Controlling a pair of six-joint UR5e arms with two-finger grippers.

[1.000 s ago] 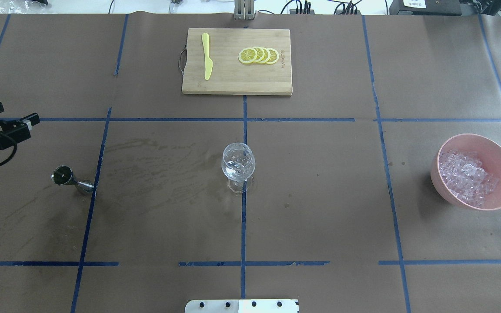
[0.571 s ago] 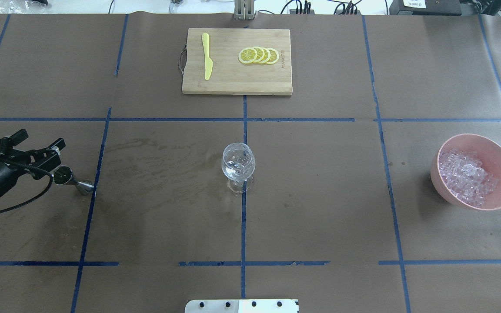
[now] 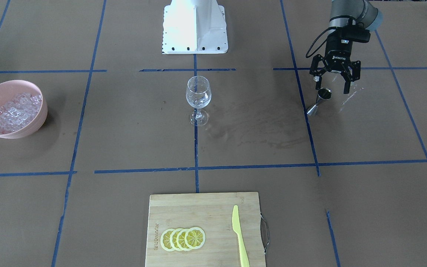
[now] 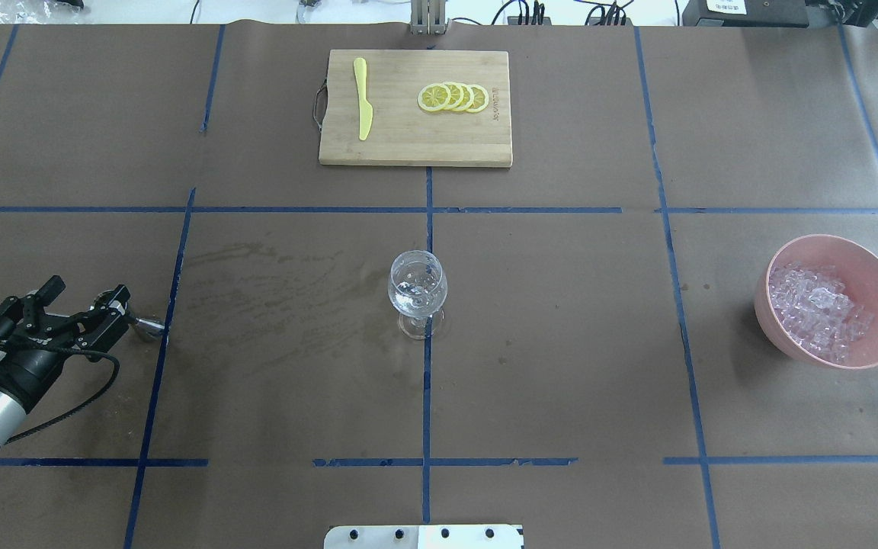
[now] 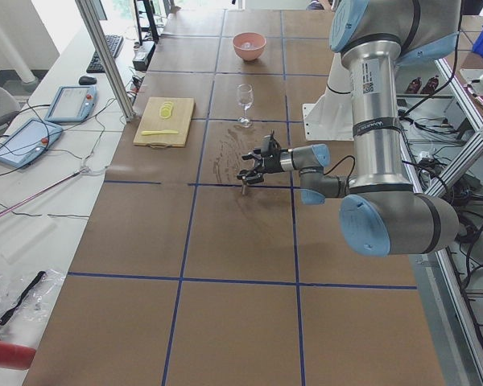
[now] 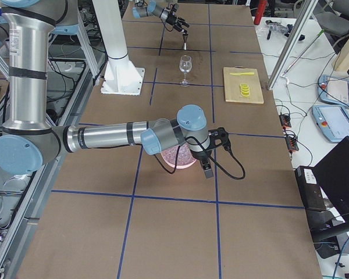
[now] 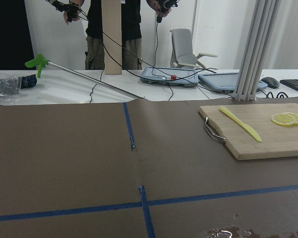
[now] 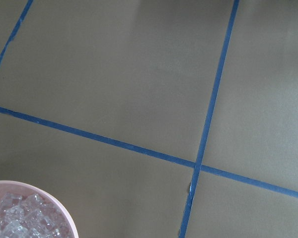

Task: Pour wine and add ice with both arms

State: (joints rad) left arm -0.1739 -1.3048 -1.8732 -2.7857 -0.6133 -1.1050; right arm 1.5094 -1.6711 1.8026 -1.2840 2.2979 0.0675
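My left gripper (image 3: 331,84) hangs open over the steel jigger (image 3: 320,101), its fingers still well clear of the jigger's top cup. Seen from overhead, the left gripper (image 4: 88,296) hides that cup and only the jigger's base (image 4: 151,326) shows. A clear stemmed glass (image 4: 418,288) stands at the table's centre. The ice (image 4: 816,309) is heaped in a pink bowl (image 4: 789,347) at the right. My right gripper (image 6: 212,154) hovers beside that bowl, and I cannot tell whether it is open or shut. Its wrist view catches the ice (image 8: 20,218) at the bottom left. No wine is in view.
A wooden cutting board (image 4: 408,145) at the far side carries lemon slices (image 4: 454,97) and a yellow knife (image 4: 363,99). The white pedestal (image 3: 195,26) stands at the robot's side. A wet stain (image 4: 279,297) marks the paper between jigger and glass. One person stands beyond the far bench.
The left arm has swung in from the table's left edge toward the robot's side and now covers the jigger's cup. The glass, the bowl and the board have not moved.
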